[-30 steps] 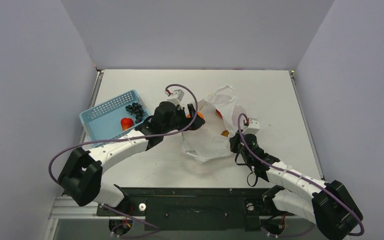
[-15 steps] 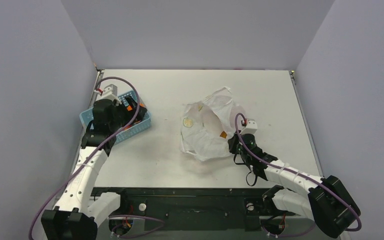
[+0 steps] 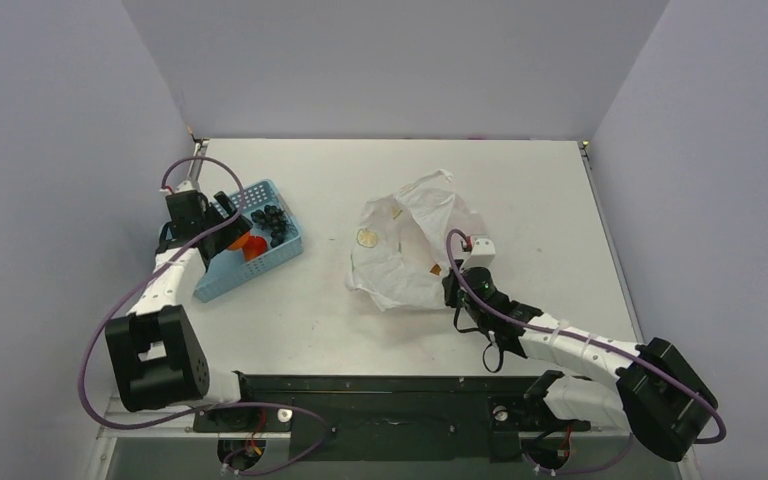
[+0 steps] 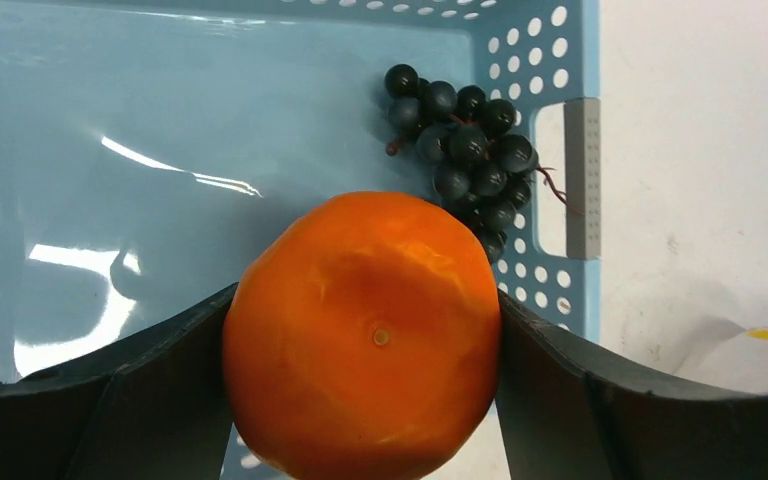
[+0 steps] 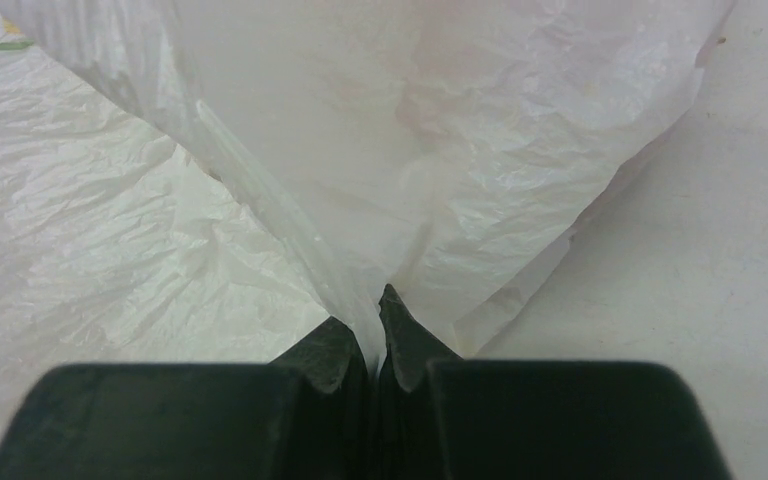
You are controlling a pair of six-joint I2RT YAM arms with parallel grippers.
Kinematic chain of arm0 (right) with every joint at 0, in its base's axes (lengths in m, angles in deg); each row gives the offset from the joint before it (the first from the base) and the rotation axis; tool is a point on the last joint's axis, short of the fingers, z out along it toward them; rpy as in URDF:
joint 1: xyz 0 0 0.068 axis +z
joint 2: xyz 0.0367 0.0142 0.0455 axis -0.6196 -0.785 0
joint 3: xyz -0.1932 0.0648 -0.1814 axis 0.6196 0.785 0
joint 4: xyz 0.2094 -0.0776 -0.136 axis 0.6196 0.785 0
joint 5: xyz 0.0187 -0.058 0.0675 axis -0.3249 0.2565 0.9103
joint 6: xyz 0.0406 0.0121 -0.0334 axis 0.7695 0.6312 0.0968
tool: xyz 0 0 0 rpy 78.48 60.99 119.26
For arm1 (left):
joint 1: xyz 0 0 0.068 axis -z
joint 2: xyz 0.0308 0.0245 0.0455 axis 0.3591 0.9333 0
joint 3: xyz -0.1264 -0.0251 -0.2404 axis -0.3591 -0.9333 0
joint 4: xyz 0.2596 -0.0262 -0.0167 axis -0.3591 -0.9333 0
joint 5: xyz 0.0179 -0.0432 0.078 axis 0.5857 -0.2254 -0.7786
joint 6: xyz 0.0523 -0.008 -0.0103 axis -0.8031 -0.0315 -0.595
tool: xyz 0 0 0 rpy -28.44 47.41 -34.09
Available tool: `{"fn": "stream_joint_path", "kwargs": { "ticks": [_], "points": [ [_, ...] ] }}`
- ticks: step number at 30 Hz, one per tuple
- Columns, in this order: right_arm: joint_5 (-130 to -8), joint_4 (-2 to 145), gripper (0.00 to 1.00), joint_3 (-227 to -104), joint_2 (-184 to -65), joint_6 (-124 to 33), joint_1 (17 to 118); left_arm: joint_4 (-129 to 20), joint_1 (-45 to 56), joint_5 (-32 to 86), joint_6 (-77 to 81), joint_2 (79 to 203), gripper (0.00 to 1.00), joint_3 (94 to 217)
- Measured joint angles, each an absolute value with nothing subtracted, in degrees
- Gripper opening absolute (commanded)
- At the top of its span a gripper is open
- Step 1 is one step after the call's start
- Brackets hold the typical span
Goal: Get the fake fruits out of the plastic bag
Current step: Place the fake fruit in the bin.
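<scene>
Orange [image 4: 365, 335] clamped in left gripper [image 4: 364, 322], over blue basket [image 4: 260, 110], beside grapes [image 4: 465, 160]

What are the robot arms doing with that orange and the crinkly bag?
They are moving toy fruit out of the bag. The left gripper holds the orange between its fingers, over the blue basket, where the grape bunch already lies. The right gripper is pinched shut on a fold of the plastic bag, which lies crumpled on the table.
</scene>
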State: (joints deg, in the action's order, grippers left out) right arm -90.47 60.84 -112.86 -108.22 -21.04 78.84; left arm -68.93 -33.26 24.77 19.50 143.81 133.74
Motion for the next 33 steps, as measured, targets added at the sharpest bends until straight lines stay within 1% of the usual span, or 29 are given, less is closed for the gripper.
{"fn": "stream_joint_path", "kwargs": {
  "ticks": [4,9,13,17,19,22,23,25,29,33],
  "points": [
    [-93.46,61.58,0.00,-113.27,-108.20,-22.13,81.42,-65.78,-33.17,22.89,18.48,149.93,0.38,135.43],
    [-97.51,62.81,0.00,-113.27,-107.12,-23.37,84.89,-63.68,-33.15,19.94,16.75,155.63,0.39,138.36],
    [-99.39,62.83,0.00,-113.27,-105.07,-23.68,85.64,-63.48,-33.15,17.21,15.26,158.87,0.41,140.32],
    [-100.02,62.81,0.00,-113.27,-104.57,-23.66,85.46,-64.60,-33.15,15.33,14.04,162.78,0.53,143.56],
    [-100.02,62.81,0.00,-113.27,-104.59,-23.66,85.18,-64.91,-33.04,14.83,13.87,164.66,0.64,144.91],
    [-99.63,62.81,0.00,-113.27,-104.63,-23.64,84.70,-65.06,-32.64,14.39,13.71,166.56,0.76,145.50],
    [-99.26,62.79,0.00,-113.27,-104.68,-23.61,84.22,-65.26,-32.38,14.35,13.65,167.06,0.82,145.57],
    [-98.49,62.79,0.00,-113.27,-104.87,-23.57,82.77,-65.36,-31.77,14.30,13.47,167.83,0.89,145.66],
    [-96.96,62.74,0.00,-113.23,-104.96,-23.26,80.13,-65.43,-30.50,14.50,13.10,168.48,0.96,146.05],
    [-95.89,62.72,0.00,-113.19,-104.96,-23.20,79.23,-65.39,-29.95,14.48,12.88,168.48,0.97,146.22]
  ]
}}
